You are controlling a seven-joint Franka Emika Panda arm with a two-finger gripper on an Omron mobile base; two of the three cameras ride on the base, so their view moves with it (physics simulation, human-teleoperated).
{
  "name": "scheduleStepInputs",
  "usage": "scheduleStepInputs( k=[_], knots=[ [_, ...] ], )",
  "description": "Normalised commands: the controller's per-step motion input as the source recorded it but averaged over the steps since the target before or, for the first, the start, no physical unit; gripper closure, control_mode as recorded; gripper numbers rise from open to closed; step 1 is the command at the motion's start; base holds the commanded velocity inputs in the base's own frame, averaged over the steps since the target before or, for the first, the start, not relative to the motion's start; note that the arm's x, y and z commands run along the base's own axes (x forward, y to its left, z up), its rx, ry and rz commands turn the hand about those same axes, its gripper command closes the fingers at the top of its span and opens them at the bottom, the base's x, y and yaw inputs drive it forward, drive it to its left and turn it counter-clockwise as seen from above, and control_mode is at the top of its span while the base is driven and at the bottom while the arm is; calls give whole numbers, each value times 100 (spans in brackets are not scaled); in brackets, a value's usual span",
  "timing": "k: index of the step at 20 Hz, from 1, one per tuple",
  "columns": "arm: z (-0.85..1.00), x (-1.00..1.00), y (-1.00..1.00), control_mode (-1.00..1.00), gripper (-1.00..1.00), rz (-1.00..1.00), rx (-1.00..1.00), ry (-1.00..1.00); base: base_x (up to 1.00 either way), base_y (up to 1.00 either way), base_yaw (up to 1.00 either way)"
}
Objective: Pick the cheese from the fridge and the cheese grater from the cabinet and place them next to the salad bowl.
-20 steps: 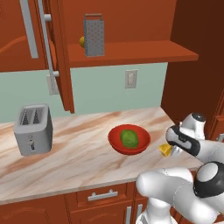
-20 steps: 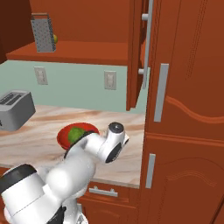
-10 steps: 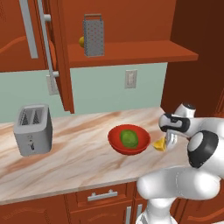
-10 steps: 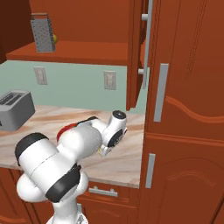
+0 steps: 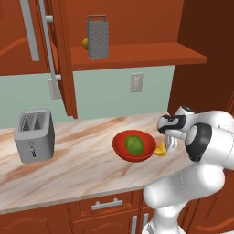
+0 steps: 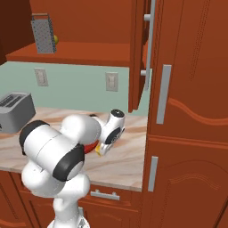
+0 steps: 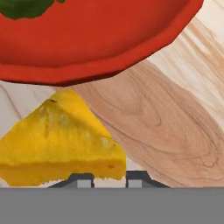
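My gripper [image 5: 168, 147] is pinched tight on the cheese [image 7: 61, 142], low over the counter [image 5: 77, 160] at about 3 o'clock of the salad bowl [image 5: 135, 145]. In the hand view the wedge lies right in front of my fingertips [image 7: 81, 180], its point toward the red rim just past it at 12 o'clock.

I judge the setting-down to be the step in hand. To do it well I should lower straight until the wedge sits flat on the marble, keep it beside the bowl and not under its overhanging rim, then spread the jaws only a little and lift straight up, so the block is not dragged or tipped against the bowl.

The counter is pale veined marble. A toaster [image 5: 34, 135] stands well off at the bowl's 9 o'clock. Farther back a socket [image 5: 136, 82] is set in the green wall. Up at 11 o'clock the cabinet [image 5: 64, 55] door is open and the cheese grater [image 5: 97, 37] stands upright on its shelf, a small yellow fruit [image 5: 85, 44] beside it.
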Motion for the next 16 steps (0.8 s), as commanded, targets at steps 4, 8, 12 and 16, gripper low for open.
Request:
scheduleStepInputs(
  k=[4,8,12,16],
  knots=[
    [-38,0,1,-100,100,12,0,-8,0,0,0],
    [-26,0,0,-100,100,14,0,-8,0,0,0],
    [-10,0,12,-100,-100,8,0,-1,0,0,0],
    [15,0,1,-100,-100,2,-1,0,0,0,0]
  ],
)
